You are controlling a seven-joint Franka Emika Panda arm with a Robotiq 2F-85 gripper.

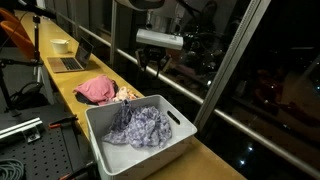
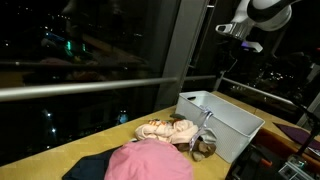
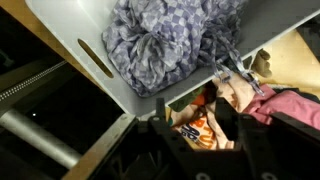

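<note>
Arm (image 2: 262,12) held high, wrist pointing straight down, claw (image 1: 153,70) empty, jaws partly parted

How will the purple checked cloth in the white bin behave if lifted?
Probably floppy: the purple checked cloth lies crumpled in soft folds. Likely light, being thin fabric. A pinch may lift one fold, the rest trailing inside the white bin.

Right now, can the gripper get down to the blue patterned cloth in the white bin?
Probably yes. The gripper hangs in open air above the rim of the white bin, which has no lid, and the blue patterned cloth lies uncovered on top. Nothing appears to stand between them.
</note>
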